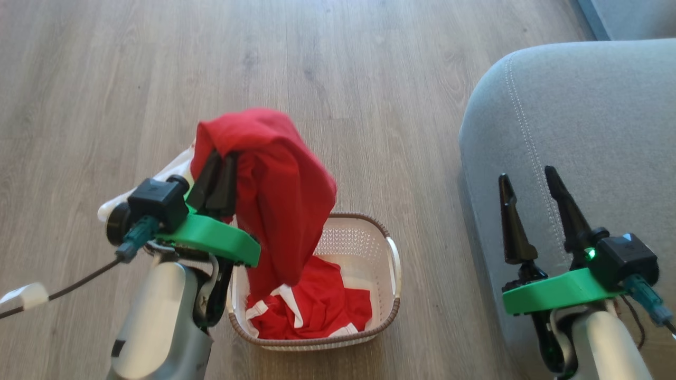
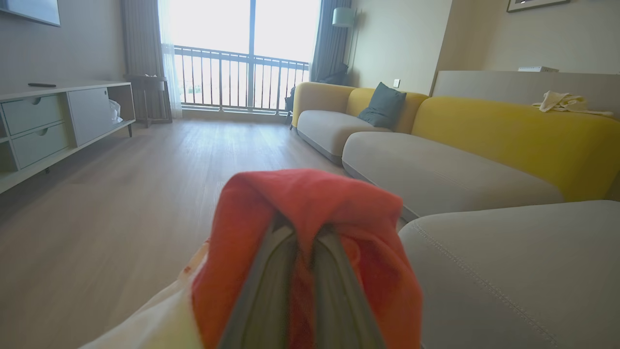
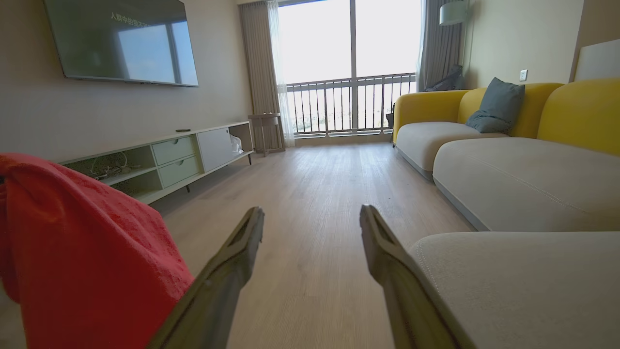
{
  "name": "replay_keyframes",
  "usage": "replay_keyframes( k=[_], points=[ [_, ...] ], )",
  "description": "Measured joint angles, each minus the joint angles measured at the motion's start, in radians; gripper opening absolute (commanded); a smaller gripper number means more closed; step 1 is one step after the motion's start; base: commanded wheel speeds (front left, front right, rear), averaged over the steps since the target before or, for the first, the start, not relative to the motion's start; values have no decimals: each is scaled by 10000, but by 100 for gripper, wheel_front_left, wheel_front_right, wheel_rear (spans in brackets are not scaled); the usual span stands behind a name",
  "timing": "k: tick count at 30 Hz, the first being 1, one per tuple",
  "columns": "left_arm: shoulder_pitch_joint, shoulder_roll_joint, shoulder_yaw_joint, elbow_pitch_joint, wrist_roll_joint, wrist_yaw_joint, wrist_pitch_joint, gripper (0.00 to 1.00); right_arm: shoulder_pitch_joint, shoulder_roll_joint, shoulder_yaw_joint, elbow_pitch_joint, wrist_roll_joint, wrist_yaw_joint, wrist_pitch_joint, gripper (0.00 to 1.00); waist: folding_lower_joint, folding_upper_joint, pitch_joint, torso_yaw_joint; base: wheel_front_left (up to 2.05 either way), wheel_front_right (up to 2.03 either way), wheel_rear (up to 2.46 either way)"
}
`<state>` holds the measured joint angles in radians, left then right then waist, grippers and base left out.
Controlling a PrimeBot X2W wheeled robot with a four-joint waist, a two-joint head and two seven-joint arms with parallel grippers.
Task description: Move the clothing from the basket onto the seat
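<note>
Right, the seat [image 1: 581,132] lies to my right, past the basket [image 1: 392,274] on the floor [image 1: 369,79]. A red garment [image 1: 280,184] hangs lengthwise from my left gripper [image 1: 219,169], clamped on it, its tail trailing into the basket over more clothing [image 1: 317,311]. My right gripper [image 1: 527,174], jaws apart and empty, sits nearer the seat.

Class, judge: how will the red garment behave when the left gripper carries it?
Probably floppy: the red garment drapes limply over the left gripper. Likely light: one pinch holds it. Its end reaches the basket, so may drag.
</note>
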<state>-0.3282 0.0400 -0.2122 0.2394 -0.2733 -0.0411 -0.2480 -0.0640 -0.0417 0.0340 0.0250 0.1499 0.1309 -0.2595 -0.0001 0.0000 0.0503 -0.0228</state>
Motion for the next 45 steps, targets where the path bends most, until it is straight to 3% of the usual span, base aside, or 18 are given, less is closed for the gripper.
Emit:
replay_keyframes(
  k=[6, 20, 27, 38, 45],
  points=[
    [55, 4, -73, -1269, -186, 63, -12, 0, 231, 4, 372, 88, 1055, 0, 0, 100, 0, 0, -169, 70, 0, 0, 0],
    [-41, 4, -633, -3139, -378, 456, -86, 0, 405, 4, 725, -372, 842, 0, 0, 100, 0, 0, -350, 93, 0, 0, 0],
    [-241, 4, -884, -3219, -337, 443, -86, 0, 698, 4, 840, -370, 698, 0, 0, 100, 0, 0, -370, 12, 0, 0, 0],
    [-226, 6, -1258, -3022, -337, 249, -86, 0, 698, -13, 1862, -621, -330, 0, 0, 100, 0, 0, -326, 4, 0, 0, 0],
    [-221, 8, -1461, -2995, -337, 167, -86, 0, 697, -828, 3179, -790, -1269, 0, 0, 100, 0, 0, -294, 49, 0, 0, 0]
  ],
)
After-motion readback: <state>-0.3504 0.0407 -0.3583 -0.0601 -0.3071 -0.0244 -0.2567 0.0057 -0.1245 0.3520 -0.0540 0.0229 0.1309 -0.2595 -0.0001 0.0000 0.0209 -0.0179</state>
